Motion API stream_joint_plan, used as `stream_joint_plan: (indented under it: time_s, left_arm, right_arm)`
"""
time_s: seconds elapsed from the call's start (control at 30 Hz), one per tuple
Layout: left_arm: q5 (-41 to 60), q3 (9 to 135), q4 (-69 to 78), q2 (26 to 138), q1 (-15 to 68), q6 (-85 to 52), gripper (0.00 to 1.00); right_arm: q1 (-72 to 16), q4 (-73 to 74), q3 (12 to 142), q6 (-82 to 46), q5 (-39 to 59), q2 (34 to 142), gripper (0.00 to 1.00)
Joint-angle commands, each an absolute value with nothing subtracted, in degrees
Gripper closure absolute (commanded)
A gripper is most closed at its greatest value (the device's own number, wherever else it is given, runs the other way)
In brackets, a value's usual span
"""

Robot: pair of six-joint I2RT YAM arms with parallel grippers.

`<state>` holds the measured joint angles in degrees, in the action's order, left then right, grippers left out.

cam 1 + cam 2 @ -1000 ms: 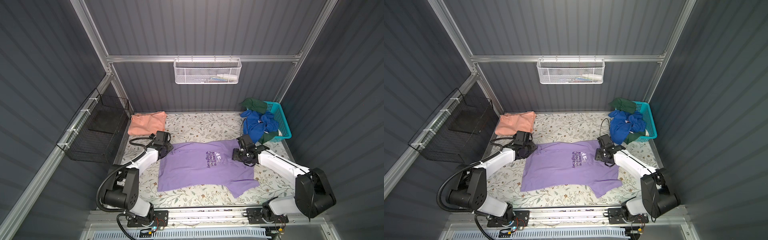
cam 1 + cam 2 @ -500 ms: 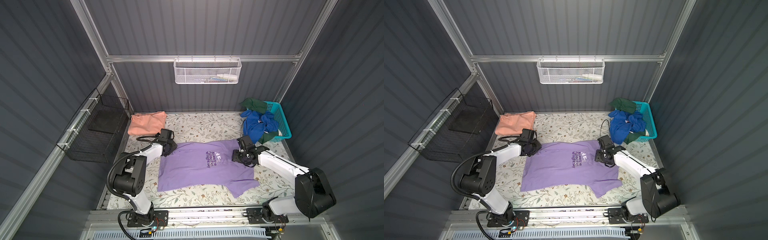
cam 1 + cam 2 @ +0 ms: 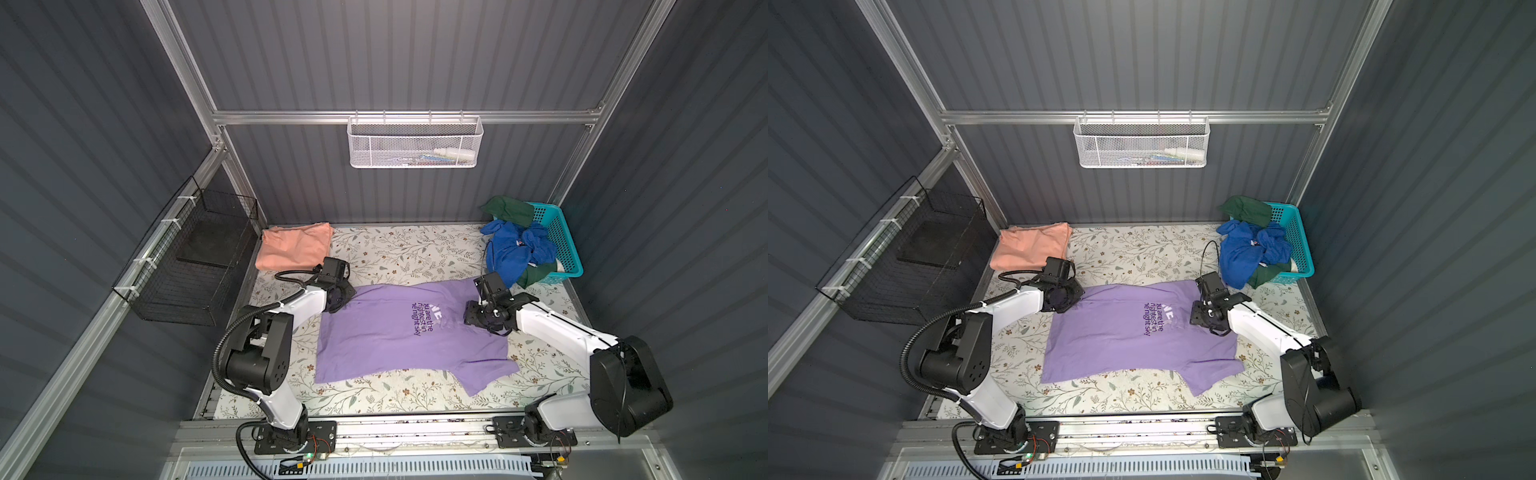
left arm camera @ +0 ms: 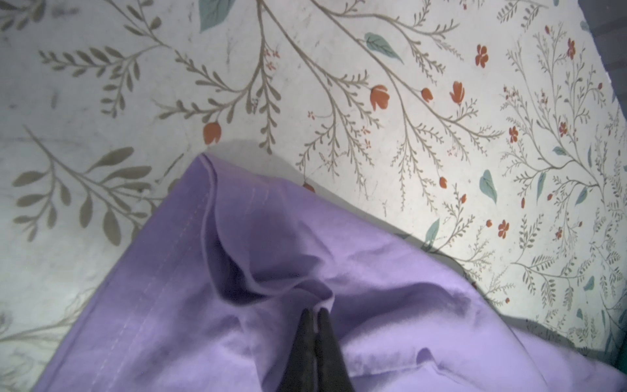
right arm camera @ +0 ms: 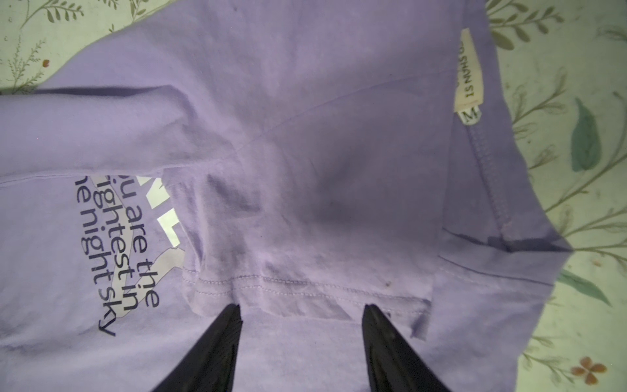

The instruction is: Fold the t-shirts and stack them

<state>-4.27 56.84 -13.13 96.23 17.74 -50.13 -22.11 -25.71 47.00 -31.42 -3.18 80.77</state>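
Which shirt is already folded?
The salmon-orange shirt in the far left corner: a neat flat rectangle. The purple shirt lies spread open, and the blue shirt and green shirt are bunched at the basket.

A fold of the purple tee (image 5: 101, 132) hides the start of each line of its lettering (image 5: 129, 251). In both top views the left gripper (image 3: 340, 297) covers its own fingertips and the tee corner beneath. The white basket (image 3: 374, 145) holds items too small to identify. The tee runs off the left wrist view's edge.
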Motion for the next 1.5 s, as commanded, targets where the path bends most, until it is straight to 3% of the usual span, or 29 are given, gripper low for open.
stream_joint_plan:
  time_s: [0.0,0.27,0.53,0.6,1.0,1.47]
  left_arm:
    - [-6.9,56.3,-17.3,92.0,19.2,-49.6,1.0]
    - [-12.4,50.6,-19.6,87.3,22.4,-53.1,1.0]
    - [-14.8,45.7,-21.1,85.7,23.5,-57.0,0.91]
    - [-15.4,43.9,-21.3,83.9,23.5,-58.0,0.82]
    - [-17.7,38.1,-20.7,73.6,23.4,-62.1,0.54]
    - [-3.6,38.9,-11.3,81.5,23.3,-66.9,0.56]
  right_arm:
    - [-21.8,-26.1,46.4,-30.6,-4.1,79.9,0.41]
    - [-21.9,-26.3,46.9,-28.7,-4.8,80.2,0.41]
    - [-21.5,-27.0,47.1,-26.7,-4.7,80.8,0.42]
    - [-21.4,-27.1,47.2,-26.5,-4.7,80.8,0.42]
    - [-21.3,-27.2,47.4,-26.6,-4.0,81.5,0.43]
    - [-21.3,-27.4,46.6,-27.0,-3.8,80.7,0.43]
